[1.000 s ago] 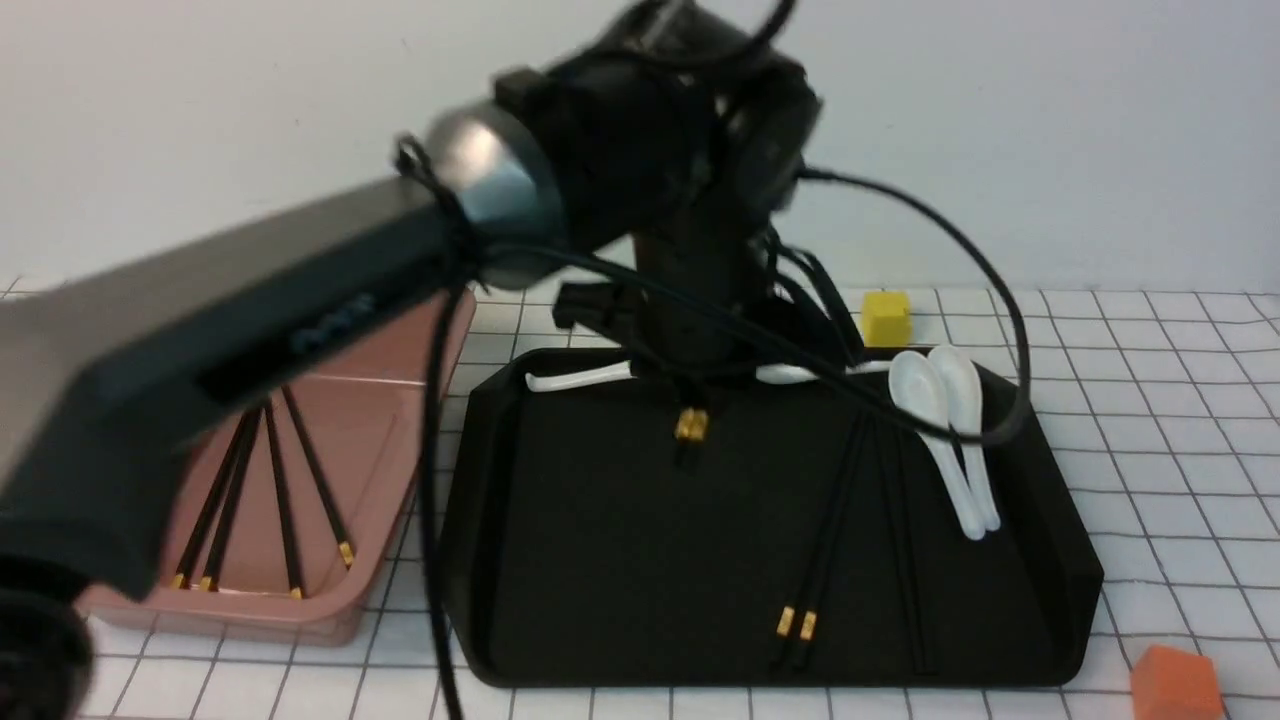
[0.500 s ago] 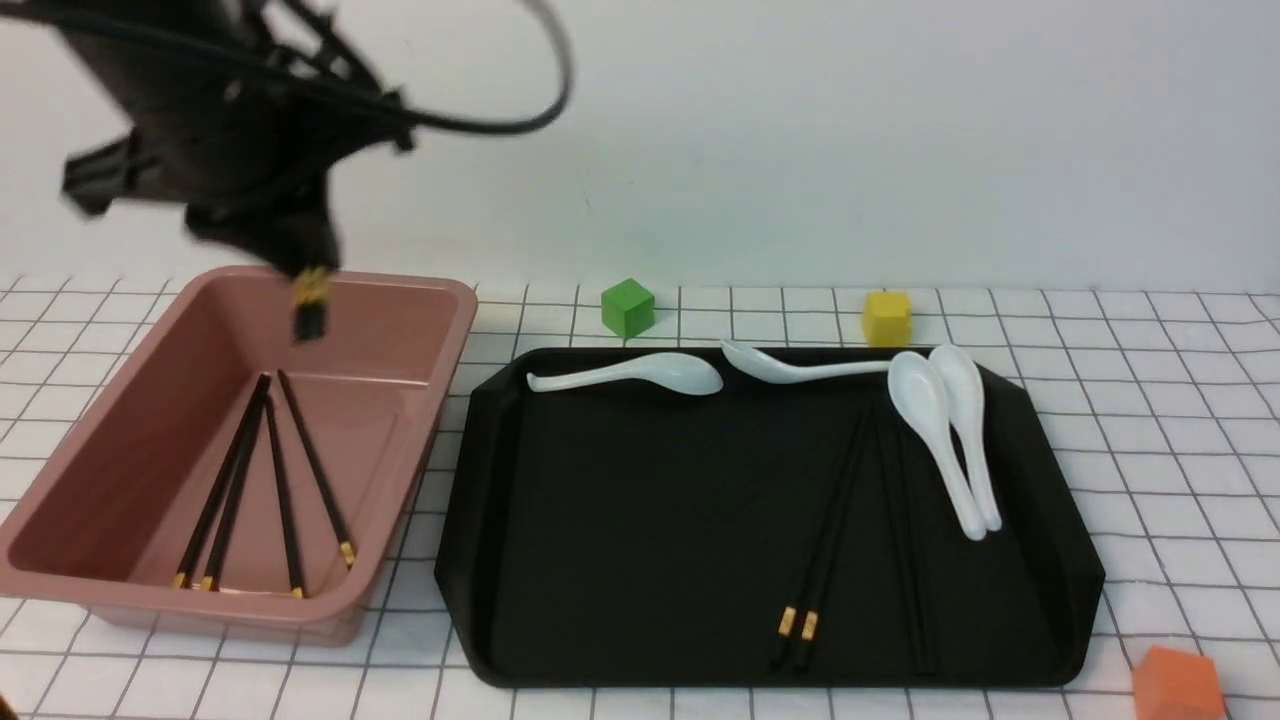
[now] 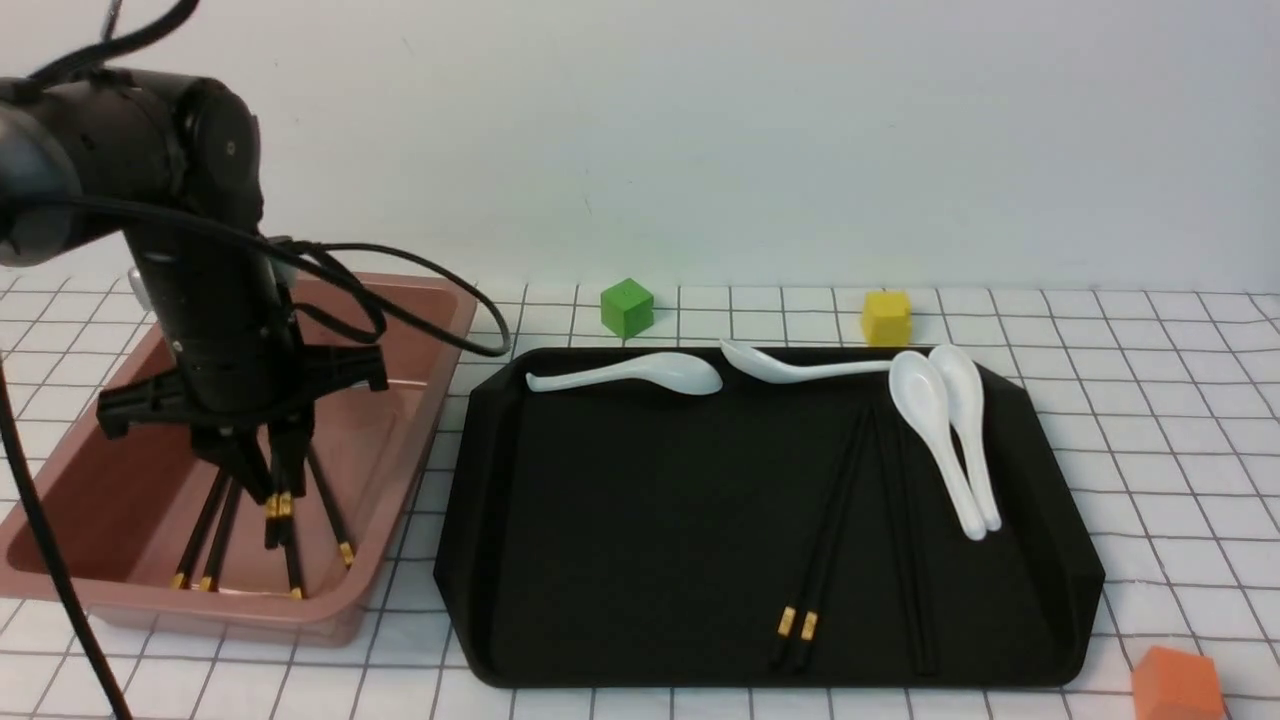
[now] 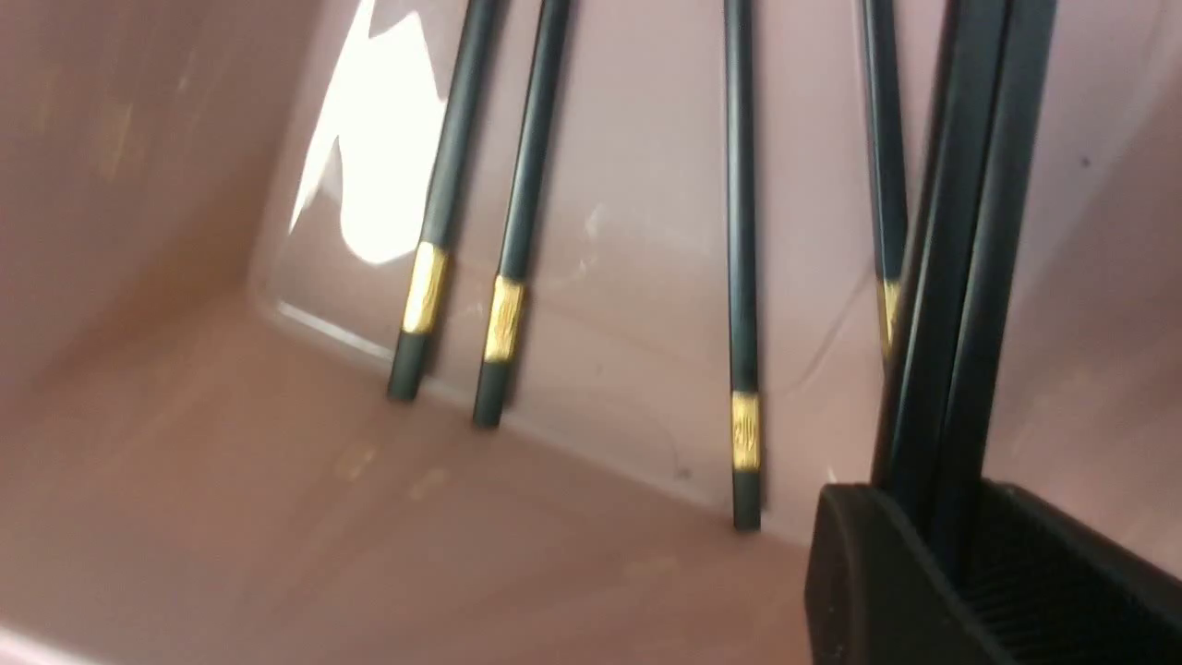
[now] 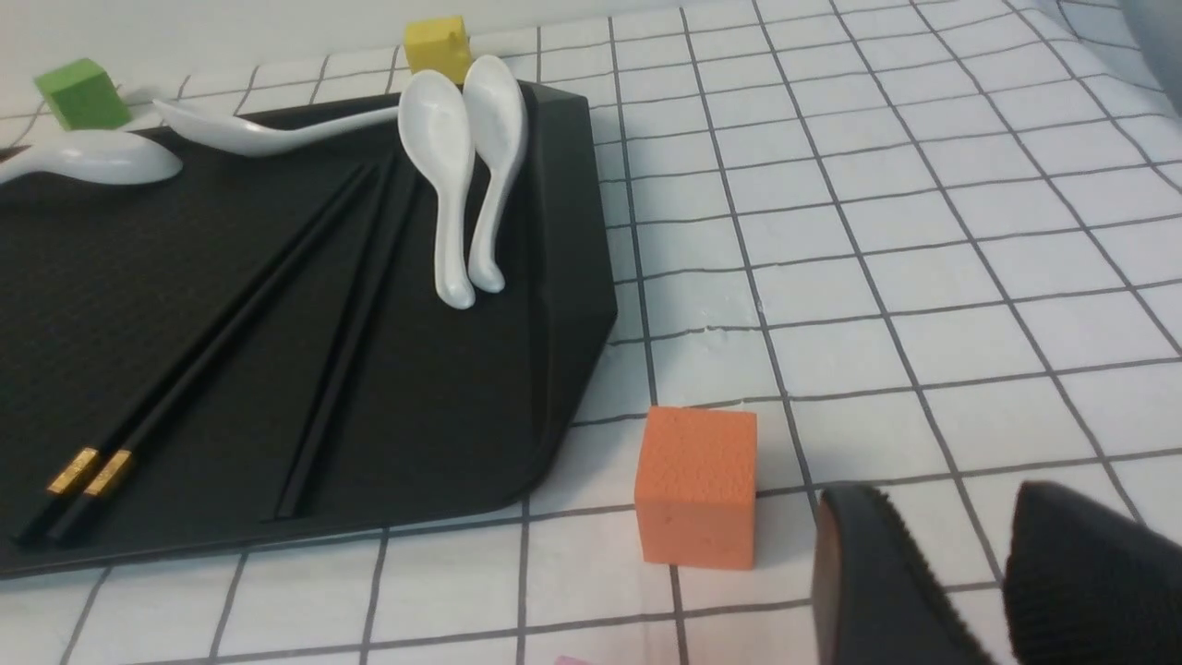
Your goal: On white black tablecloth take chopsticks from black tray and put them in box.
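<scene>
My left gripper (image 3: 262, 482) hangs down inside the pink-brown box (image 3: 410, 290), shut on a pair of black chopsticks (image 3: 278, 508) whose gold bands show just below the fingers. The left wrist view shows the held pair (image 4: 970, 277) running out from between the jaws (image 4: 960, 517) over several chopsticks (image 4: 743, 277) lying on the box floor. More chopsticks (image 3: 830, 520) rest on the black tray (image 3: 620, 520), a gold-banded pair (image 5: 240, 314) and a plain-looking pair (image 5: 346, 342). My right gripper (image 5: 960, 517) hovers open over the tablecloth (image 5: 923, 277), holding nothing; the front view does not show it.
White soup spoons (image 3: 940, 430) lie along the tray's far and right sides, one more (image 3: 625, 372) at the far left. A green cube (image 3: 627, 306) and yellow cube (image 3: 886, 317) stand behind the tray. An orange cube (image 5: 697, 485) sits beside my right gripper.
My left arm carried the chopstick pair from above the tray leftward over the box, then lowered it down inside the box. The things on the tray have not moved.
</scene>
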You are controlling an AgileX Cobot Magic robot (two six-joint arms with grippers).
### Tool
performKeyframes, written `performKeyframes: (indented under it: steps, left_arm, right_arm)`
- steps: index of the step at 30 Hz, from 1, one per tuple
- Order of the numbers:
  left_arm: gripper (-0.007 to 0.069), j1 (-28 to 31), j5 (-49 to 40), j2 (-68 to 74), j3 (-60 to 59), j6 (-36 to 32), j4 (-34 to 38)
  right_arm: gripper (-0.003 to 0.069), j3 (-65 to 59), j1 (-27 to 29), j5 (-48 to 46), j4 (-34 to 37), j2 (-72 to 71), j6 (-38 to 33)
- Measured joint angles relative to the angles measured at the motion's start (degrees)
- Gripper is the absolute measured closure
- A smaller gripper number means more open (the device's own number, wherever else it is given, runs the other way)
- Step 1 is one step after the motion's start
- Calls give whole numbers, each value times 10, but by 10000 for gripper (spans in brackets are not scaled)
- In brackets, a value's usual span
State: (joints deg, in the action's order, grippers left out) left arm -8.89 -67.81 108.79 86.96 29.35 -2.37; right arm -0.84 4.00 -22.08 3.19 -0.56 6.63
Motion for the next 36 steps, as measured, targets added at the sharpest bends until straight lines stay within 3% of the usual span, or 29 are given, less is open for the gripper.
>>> performKeyframes:
  steps: [6,10,21,31,34,36]
  left_arm:
    - [383,0,8,8,1,0,-6]
    - [374,-2,-17,8,23,0,-7]
    - [637,-48,-29,-152,92,-50,-46]
    - [637,-50,-36,-400,-47,-56,-54]
    - [637,-50,-2,-484,-134,-59,-48]
    - [637,-50,86,-562,-224,-66,-46]
  right_arm:
    - [419,0,0,0,0,0,0]
    - [419,0,0,0,0,0,0]
    - [419,0,0,0,0,0,0]
    - [419,0,0,0,0,0,0]
    - [419,0,0,0,0,0,0]
    - [419,0,0,0,0,0,0]
